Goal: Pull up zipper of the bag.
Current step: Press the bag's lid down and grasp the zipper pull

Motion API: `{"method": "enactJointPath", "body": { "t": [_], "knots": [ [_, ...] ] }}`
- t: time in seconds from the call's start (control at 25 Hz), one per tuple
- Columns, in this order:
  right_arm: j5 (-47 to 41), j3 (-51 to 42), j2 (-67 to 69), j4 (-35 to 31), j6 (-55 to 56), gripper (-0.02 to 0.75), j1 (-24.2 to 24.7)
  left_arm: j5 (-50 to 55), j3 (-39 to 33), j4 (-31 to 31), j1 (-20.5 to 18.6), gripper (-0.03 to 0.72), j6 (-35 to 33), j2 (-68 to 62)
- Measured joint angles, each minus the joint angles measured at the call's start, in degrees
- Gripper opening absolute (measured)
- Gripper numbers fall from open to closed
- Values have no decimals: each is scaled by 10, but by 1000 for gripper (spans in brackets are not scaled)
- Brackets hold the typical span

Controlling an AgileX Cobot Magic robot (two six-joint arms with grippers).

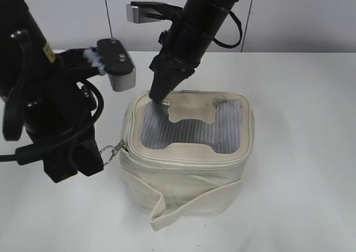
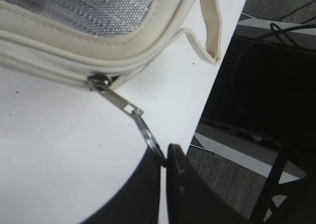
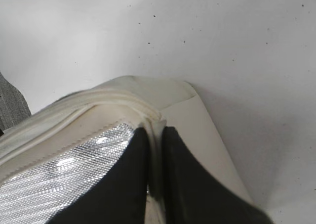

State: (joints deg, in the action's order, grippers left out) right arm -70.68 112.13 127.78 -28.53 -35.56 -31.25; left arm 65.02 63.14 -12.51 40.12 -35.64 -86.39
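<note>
Loose strap (image 1: pixel 167 207) end hangs nearest the camera, off the near-left bottom corner of the bag (image 1: pixel 189 168), cream flap curling out from the front wall. Bag sits upright on the white tabletop (image 1: pixel 300 196), about centre of the scene, lid up, H-shaped grey mesh window (image 1: pixel 192 131) between cream tabs. Going from the left: left gripper (image 1: pixel 94 162) is low at the bag's near-left corner, just beside the side wall, jaws pinched narrow on the ring tab (image 2: pixel 150 137) of a silver zipper pull (image 2: pixel 114 96); left wrist view shows the ring disappearing between the black fingers (image 2: pixel 185 184), pull stretched out taut from the slider at the corner. Zipper (image 2: pixel 39 70) track runs along the lid's rim, teeth look closed on the stretch left of the slider in the wrist view; rest of the track cannot be judged. A second pull is not visible. Further right and farther back, right gripper (image 1: pixel 161 99) comes down steeply from above, tips pressed on the far-left corner of the lid, jaws nearly together with a thin slit between; right wrist view shows the fingertips (image 3: pixel 190 179) straddling the lid edge seam, whether any fabric is pinched cannot be told. Tabletop to the right of the bag is plain white.
</note>
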Motion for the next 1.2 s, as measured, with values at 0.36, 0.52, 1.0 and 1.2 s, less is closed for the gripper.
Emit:
{"method": "enactJointPath", "body": {
  "t": [0.36, 0.52, 1.0, 1.2],
  "knots": [
    [0, 0, 0, -3, 6, 57, -1, -33, -44, -32, 32, -2, 17, 1],
    [0, 0, 0, 0, 13, 57, -1, -53, -46, -72, 73, -2, 20, 1],
    [0, -1, 0, -5, 14, 52, -1, -158, -49, -116, 138, 0, 24, -14],
    [0, -1, 0, -6, 14, 52, -1, -173, -20, -129, 147, 1, 25, -25]
  ]
}}
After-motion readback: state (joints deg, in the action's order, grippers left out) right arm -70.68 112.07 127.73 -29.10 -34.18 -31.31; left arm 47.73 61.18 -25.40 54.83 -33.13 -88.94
